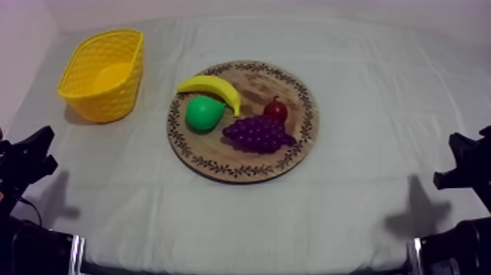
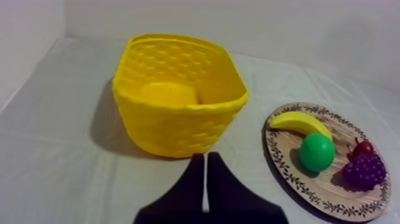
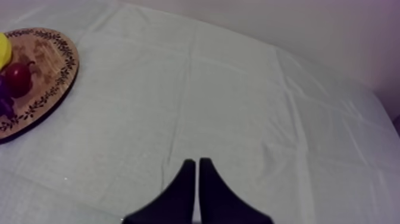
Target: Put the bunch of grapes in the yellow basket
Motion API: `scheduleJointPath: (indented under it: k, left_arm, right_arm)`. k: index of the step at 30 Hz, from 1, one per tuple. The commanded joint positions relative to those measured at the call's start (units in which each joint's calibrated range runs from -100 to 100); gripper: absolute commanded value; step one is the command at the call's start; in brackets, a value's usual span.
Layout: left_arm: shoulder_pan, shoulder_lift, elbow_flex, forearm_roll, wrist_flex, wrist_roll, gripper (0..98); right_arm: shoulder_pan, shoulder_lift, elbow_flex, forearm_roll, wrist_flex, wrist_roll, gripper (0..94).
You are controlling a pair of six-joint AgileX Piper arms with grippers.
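Note:
A purple bunch of grapes [image 1: 257, 134] lies on the round wooden board [image 1: 219, 162] at mid-table, toward the board's front right; it lies in from the board's near edge [image 2: 363, 170]. The yellow basket [image 1: 104, 73] stands empty at the back left, upright [image 2: 178, 98]. My left gripper [image 1: 29, 155] is raised at the left edge, far from the board; its fingers lie together as a narrow wedge [image 2: 205, 164], shut on nothing, pointing at the basket. My right gripper [image 1: 462, 162] is raised at the right edge, its fingers together [image 3: 197, 167] over bare cloth.
On the board with the grapes lie a banana [image 1: 211, 89], a green pear [image 1: 204, 113] and a small red fruit [image 1: 275, 110]. The grey-white cloth [image 1: 365, 183] spreads open around the board. The board's rim [image 3: 56, 89] sits well off from my right gripper.

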Motion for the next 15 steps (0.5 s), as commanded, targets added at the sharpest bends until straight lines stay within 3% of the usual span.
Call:
scheduleJointPath:
  k: [1, 7, 15]
  left_arm:
    - [0.0, 0.0, 0.0, 0.01, 0.0, 0.1, 0.0]
    - [0.4, 0.0, 0.0, 0.01, 0.0, 0.0, 0.0]
    - [5.9, 0.0, -0.4, 0.01, -0.5, 0.2, 0.0]
  right_arm:
    - [0.0, 0.0, 0.0, 0.0, 0.0, 0.0, 0.3]
    - [0.0, 0.0, 0.0, 0.0, 0.0, 0.0, 0.3]
    - [0.0, 0.0, 0.0, 0.0, 0.0, 0.0, 0.3]
